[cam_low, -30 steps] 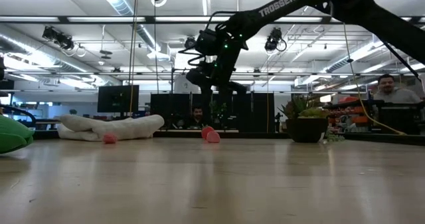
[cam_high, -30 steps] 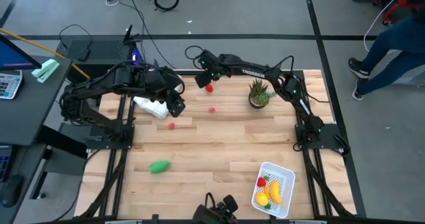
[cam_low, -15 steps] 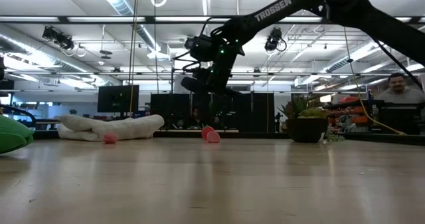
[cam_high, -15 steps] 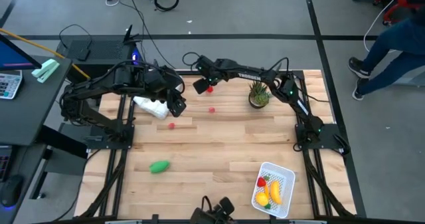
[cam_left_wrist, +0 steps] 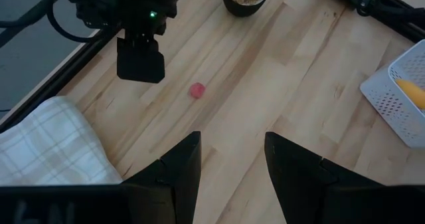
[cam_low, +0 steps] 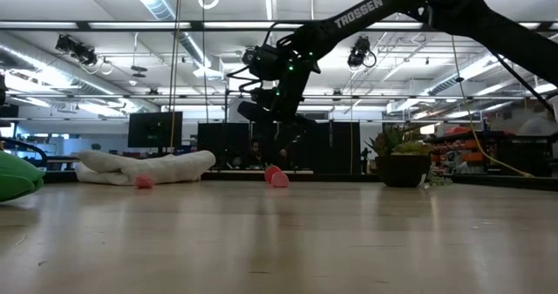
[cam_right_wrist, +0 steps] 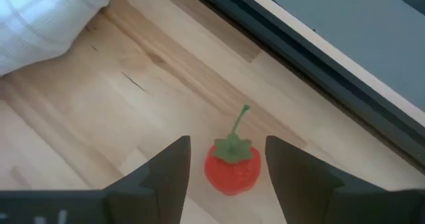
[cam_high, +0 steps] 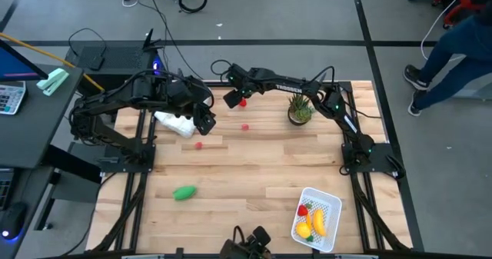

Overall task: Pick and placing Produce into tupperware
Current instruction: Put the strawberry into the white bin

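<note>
My right gripper (cam_right_wrist: pixel 228 184) is open and hovers above the far part of the table. Its fingers stand on either side of a red round piece with a green stalk (cam_right_wrist: pixel 232 164), touching nothing; that piece (cam_high: pixel 243 102) lies on the wood. Two more red pieces (cam_high: pixel 245 126) (cam_high: pixel 198 144) and a green oblong piece (cam_high: pixel 184 192) lie apart on the table. The white tupperware (cam_high: pixel 332 207) sits near the table's near right corner. It holds a yellow banana (cam_high: pixel 317 220), a red piece and a yellow-orange piece. My left gripper (cam_left_wrist: pixel 232 164) is open and waits beside the white checked cloth (cam_high: pixel 174 123).
A small potted plant (cam_high: pixel 299 109) stands on the far right part of the table, right of my right gripper. The checked cloth lies bunched at the far left. Bare wood stretches across the middle and the near left. A person (cam_high: pixel 453 48) stands beyond the table's far right corner.
My right gripper has moved a little toward the table's left and down, closing in over the red stalked piece, then held still. Nothing on the table has moved.
</note>
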Available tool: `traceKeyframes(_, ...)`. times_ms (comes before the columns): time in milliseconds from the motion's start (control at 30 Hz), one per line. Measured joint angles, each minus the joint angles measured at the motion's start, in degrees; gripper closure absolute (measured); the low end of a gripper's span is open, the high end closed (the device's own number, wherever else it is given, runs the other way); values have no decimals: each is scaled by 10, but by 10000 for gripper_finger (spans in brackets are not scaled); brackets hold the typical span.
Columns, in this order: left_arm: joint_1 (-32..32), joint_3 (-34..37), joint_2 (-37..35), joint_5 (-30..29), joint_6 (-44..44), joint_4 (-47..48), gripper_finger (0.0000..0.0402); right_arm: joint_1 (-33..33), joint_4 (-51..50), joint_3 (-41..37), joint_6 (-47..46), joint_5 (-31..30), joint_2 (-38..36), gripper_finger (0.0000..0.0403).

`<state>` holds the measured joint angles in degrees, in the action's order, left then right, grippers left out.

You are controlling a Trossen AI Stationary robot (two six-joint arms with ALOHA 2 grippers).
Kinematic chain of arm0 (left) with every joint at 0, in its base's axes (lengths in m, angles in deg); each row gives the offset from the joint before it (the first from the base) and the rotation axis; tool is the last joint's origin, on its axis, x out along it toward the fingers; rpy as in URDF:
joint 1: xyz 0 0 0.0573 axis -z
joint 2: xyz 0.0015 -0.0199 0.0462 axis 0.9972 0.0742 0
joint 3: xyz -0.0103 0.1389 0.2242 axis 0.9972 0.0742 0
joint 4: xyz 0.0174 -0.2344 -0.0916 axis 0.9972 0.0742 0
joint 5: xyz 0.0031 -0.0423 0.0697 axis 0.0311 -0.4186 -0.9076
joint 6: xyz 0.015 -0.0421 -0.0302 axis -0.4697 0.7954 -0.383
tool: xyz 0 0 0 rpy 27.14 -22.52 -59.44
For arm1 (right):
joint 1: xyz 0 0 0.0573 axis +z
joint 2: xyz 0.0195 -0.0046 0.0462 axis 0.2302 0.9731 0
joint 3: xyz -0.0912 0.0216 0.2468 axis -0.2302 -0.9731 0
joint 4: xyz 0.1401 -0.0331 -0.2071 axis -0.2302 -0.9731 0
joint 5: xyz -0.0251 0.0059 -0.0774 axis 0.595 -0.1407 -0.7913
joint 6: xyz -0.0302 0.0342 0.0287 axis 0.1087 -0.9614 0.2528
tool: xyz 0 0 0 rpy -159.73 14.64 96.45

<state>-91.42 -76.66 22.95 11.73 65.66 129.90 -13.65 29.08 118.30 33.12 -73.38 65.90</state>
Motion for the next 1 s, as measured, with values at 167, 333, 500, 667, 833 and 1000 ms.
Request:
traceKeyframes(167, 0, 0, 0, 0, 0, 0, 230, -1, 3, 0, 0, 1, 0, 199)
traceKeyframes(333, 0, 0, 0, 0, 0, -5, 230, -2, 1, 0, 0, 6, 0, 199)
traceKeyframes(500, 0, 0, 0, 0, 0, -19, 230, -2, 1, 0, -3, 6, 0, 199)
traceKeyframes(667, 0, 0, 0, 0, 0, -30, 230, -3, 2, 0, -14, 9, 0, 199)
traceKeyframes(833, 0, 0, 0, 0, 0, -30, 230, -2, 11, 0, -20, 37, 20, 199)
traceKeyframes(1000, 0, 0, 0, 0, 0, -29, 230, -1, 11, -2, -26, 26, 28, 199)
